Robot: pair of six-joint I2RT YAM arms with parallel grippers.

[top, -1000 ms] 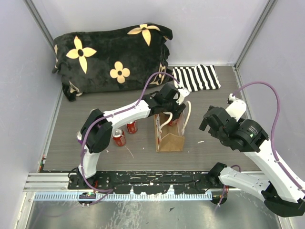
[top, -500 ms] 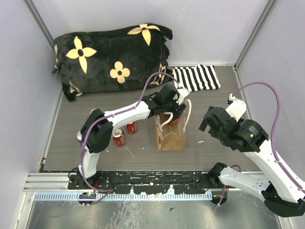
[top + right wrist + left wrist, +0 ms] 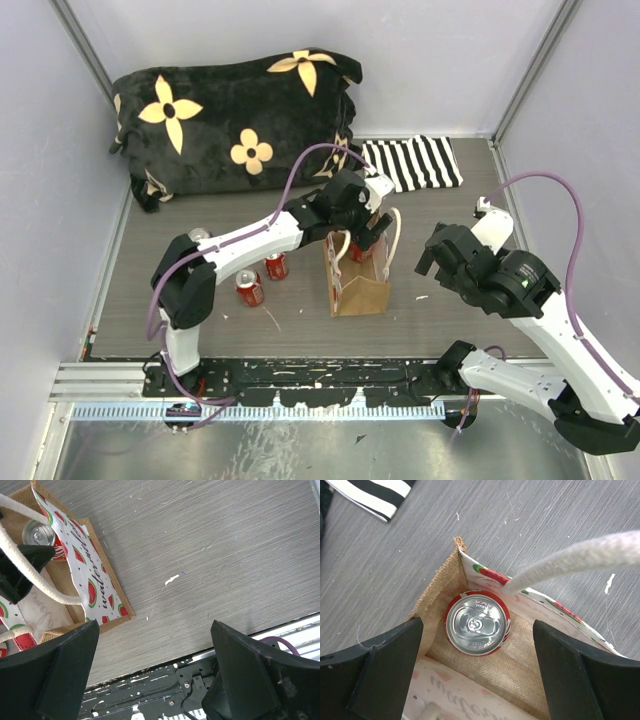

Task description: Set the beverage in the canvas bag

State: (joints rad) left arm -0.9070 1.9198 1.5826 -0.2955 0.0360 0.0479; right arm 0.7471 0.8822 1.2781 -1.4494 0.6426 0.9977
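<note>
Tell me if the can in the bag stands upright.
Upright: the can shows its round top squarely, inside the canvas bag.

Left jaws now wide apart, red can (image 3: 477, 624) free in canvas bag (image 3: 362, 292).

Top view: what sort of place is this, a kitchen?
Most likely a robot test cell, not a home. Plain walls box in a grey table, two robot arms are bolted to a metal rail at its near edge, and the canvas bag and cans look like props.

Bright, even diffuse light, faint shadows, sharp focus, slight glint on the can (image 3: 477, 624)
</note>
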